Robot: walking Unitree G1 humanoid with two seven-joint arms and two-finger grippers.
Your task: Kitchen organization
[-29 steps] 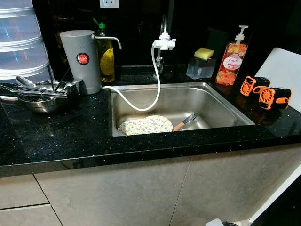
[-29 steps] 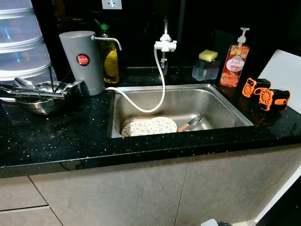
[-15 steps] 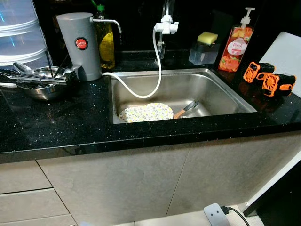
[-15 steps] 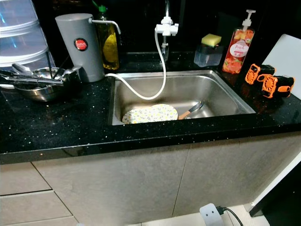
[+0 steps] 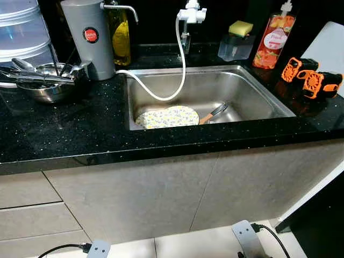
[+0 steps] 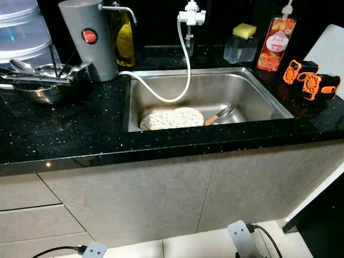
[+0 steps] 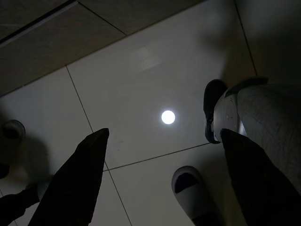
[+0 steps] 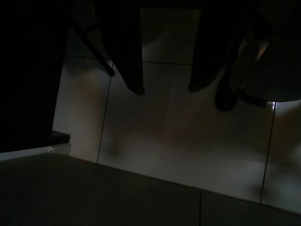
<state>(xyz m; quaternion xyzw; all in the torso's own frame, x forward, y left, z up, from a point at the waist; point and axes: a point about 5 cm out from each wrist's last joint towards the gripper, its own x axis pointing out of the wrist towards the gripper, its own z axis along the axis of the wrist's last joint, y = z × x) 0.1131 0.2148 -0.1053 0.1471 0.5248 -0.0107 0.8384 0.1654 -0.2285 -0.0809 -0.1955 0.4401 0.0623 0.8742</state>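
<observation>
A steel sink (image 5: pixel 252 94) is set in the black counter (image 5: pixel 64 140) before me. In it lie a yellow patterned plate (image 5: pixel 167 116) and a utensil with a wooden handle (image 5: pixel 213 113). A white hose (image 5: pixel 181 64) hangs from the tap (image 5: pixel 189 13) into the basin. Both arms hang low beside the cabinet. My left gripper (image 7: pixel 164 133) is open over pale floor tiles, and my right gripper (image 8: pixel 166 90) is open over the dim floor. Neither holds anything.
On the left stand a grey water dispenser (image 5: pixel 88 37), an oil bottle (image 5: pixel 121 43), a steel bowl of utensils (image 5: pixel 43 86) and stacked plastic containers (image 5: pixel 21 32). On the right are a sponge in its holder (image 5: pixel 240 37), a soap pump bottle (image 5: pixel 273 40), orange gadgets (image 5: pixel 312 78) and a white board (image 5: pixel 330 45).
The camera has dipped downward: the counter and sink sit higher in the picture, and more cabinet front and floor show below. Nothing on the counter has moved.
</observation>
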